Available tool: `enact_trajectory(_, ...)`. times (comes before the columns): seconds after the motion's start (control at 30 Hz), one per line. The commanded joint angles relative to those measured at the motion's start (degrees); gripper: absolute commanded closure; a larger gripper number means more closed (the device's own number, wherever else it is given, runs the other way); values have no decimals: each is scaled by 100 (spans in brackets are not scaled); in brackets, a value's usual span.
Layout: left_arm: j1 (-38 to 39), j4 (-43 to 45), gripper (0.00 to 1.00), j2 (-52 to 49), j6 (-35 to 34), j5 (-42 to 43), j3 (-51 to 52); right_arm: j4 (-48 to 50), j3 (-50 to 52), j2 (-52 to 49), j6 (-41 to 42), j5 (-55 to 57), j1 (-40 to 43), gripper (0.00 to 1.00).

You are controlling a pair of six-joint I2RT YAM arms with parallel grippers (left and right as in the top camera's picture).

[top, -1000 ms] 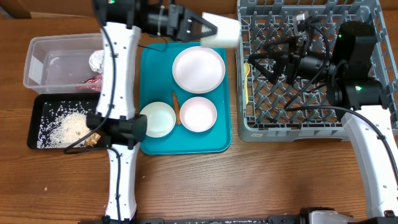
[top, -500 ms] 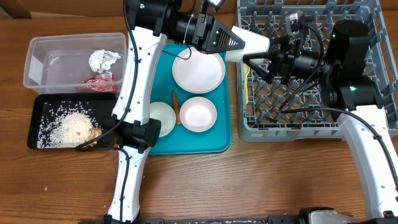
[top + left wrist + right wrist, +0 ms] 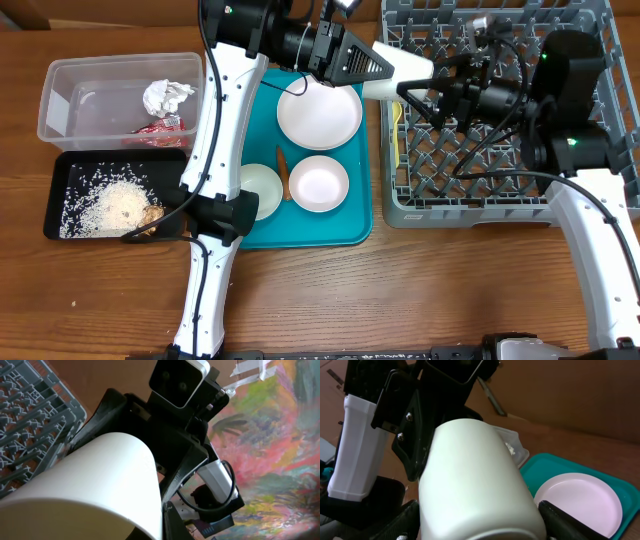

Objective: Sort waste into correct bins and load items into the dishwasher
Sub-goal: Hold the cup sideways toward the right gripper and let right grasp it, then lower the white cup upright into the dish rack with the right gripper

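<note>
My left gripper (image 3: 378, 66) is shut on a white cup (image 3: 405, 68) and holds it on its side in the air at the left edge of the grey dishwasher rack (image 3: 500, 195). My right gripper (image 3: 415, 88) is open, with one finger on each side of the cup's free end. In the right wrist view the cup (image 3: 475, 480) fills the space between the two black fingers (image 3: 480, 527). In the left wrist view the cup (image 3: 100, 475) hides most of my jaws; the right arm's wrist camera is behind it.
A teal tray (image 3: 360, 205) holds a white plate (image 3: 320, 110), a white bowl (image 3: 318, 183), a pale green bowl (image 3: 262, 190) and an orange stick (image 3: 283, 170). At the left are a clear bin (image 3: 80, 100) with crumpled waste and a black tray (image 3: 70, 175) of rice.
My left arm has carried the cup to the right, from above the tray's back edge to the rack's edge. My right gripper has stayed in place and now straddles the cup.
</note>
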State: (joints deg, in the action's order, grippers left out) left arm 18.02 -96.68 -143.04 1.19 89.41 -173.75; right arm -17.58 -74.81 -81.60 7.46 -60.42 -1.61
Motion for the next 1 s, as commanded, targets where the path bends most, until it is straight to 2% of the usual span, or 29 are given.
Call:
enact_trajectory(0.0, 39, -11, 96, 133, -122, 125, -127, 66, -166, 37, -17, -118, 105, 26)
enact_trajectory(0.27, 55, -11, 96, 133, -146, 125, -127, 151, -166, 37, -17, -269, 87, 50)
enact_trajectory(0.4, 66, -11, 95, 133, -164, 125, -127, 273, -166, 37, -17, -420, 87, 53)
enact_trajectory(0.47, 66, -11, 84, 133, -164, 125, -127, 275, -166, 37, -17, -420, 90, 53)
enact_trajectory(0.53, 66, -11, 62, 133, -164, 125, -127, 275, -166, 37, -17, -417, 125, 53)
enact_trajectory(0.57, 63, -11, 48, 133, -164, 125, -127, 275, -166, 37, -17, -420, 157, 53)
enact_trajectory(0.63, 59, -11, 30, 133, -164, 125, -127, 269, -166, 46, 11, -420, 280, 53)
enact_trajectory(0.67, 59, -11, 26, 133, -166, 125, -127, 251, -166, 48, 31, -417, 341, 53)
enact_trajectory(0.77, 59, -11, 22, 133, -219, 125, -127, 192, -166, 48, 188, -417, 658, 53)
enact_trajectory(0.97, 37, -11, 23, 133, -249, 122, -127, -494, -168, 48, 197, -52, 1394, 53)
